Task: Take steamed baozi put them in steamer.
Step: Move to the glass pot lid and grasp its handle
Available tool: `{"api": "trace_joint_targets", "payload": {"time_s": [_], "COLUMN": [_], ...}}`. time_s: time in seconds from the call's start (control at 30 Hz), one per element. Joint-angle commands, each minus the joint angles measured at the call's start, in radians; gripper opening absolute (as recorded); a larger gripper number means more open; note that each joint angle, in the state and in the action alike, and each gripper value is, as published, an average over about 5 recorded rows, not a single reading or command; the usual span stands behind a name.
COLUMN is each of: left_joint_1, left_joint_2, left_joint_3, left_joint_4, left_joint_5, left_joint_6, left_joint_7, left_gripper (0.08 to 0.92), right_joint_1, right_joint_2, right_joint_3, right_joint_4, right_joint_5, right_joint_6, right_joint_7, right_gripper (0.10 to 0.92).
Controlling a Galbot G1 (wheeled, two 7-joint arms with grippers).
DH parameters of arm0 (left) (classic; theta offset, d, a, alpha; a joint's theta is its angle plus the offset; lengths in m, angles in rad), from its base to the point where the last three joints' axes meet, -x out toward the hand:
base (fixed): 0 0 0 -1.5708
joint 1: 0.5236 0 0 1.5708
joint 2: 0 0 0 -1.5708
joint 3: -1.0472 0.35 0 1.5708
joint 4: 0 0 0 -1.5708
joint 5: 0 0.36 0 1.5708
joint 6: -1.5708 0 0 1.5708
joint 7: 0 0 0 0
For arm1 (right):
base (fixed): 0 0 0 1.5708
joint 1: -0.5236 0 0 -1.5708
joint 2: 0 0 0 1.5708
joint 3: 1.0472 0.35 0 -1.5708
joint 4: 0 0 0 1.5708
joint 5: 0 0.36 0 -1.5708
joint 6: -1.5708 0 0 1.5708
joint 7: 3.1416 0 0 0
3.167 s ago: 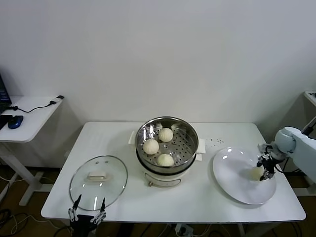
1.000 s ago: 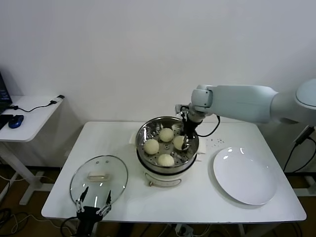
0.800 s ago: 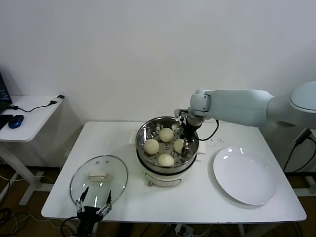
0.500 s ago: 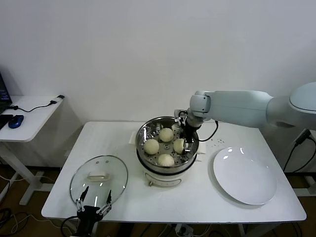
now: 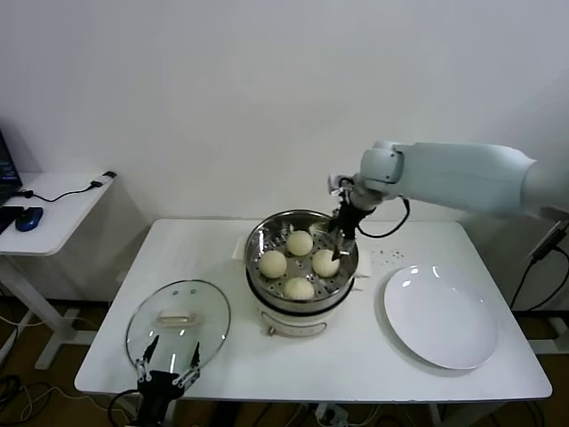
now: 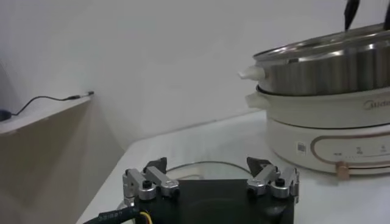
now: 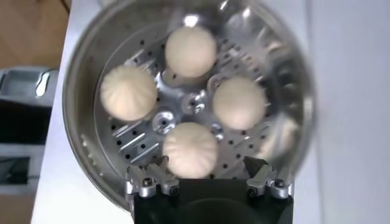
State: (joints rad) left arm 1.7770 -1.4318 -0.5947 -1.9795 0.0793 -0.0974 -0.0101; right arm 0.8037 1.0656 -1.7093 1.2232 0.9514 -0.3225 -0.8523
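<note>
1. Once the fourth bun had left the right gripper [image 5: 339, 238], all four buns [image 7: 190, 149] sat on the holed floor of the steamer [image 5: 258, 238], spaced apart around its middle.
2. A second earlier that gripper was clamped on the last bun low inside the basket; it now stood above the basket's far right rim with its jaws spread and nothing between them, the arm lifted away.
3. The white plate [image 5: 440, 342], to the right of the steamer, had given up its only bun and lay bare, so the loading looked finished, with perhaps only the lid left.
4. The glass lid [image 5: 178, 322] rested flat on the table [image 5: 356, 374] to the steamer's left, near the front edge.
5. The left gripper [image 6: 210, 182] waited low at that front edge, just before the lid, jaws wide and holding nothing.
6. In the right wrist view the basket's rim was blurred, and the gripper's fingertips were in view.
</note>
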Motion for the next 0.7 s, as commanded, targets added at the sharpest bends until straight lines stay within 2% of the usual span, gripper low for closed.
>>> {"api": "trace_joint_targets", "payload": {"time_s": [0.03,0.2,0.37,0.53,0.7], "left_joint_1": [0.006,0.005,0.006,0.030,0.042], "left_joint_2": [-0.002,-0.007,-0.010,-0.021,-0.028], "left_joint_3": [-0.002,-0.003,-0.009,-0.015,-0.027], "left_joint_4": [-0.007,-0.010,-0.018,-0.036,-0.069], "left_joint_5": [0.010,0.043,0.043,0.048,0.066], "left_joint_6": [-0.011,-0.015,-0.013,-0.012,-0.011], "left_joint_7": [0.001,0.003,0.003,0.000,0.001], "left_gripper": [0.823,0.823,0.823,0.823,0.823], "right_joint_1": [0.029,-0.139,-0.508,-0.933,-1.371], "right_joint_2": [-0.314,-0.518,-0.653,-0.707,-0.677], "right_joint_3": [0.200,0.325,0.632,1.022,1.412], "right_joint_4": [0.161,0.308,0.403,0.465,0.515], "right_joint_5": [0.055,0.053,0.030,-0.020,-0.090], "right_joint_6": [0.176,0.291,0.376,0.464,0.494], "right_joint_7": [0.130,0.359,0.557,0.733,0.785], "right_gripper": [0.823,0.823,0.823,0.823,0.823]}}
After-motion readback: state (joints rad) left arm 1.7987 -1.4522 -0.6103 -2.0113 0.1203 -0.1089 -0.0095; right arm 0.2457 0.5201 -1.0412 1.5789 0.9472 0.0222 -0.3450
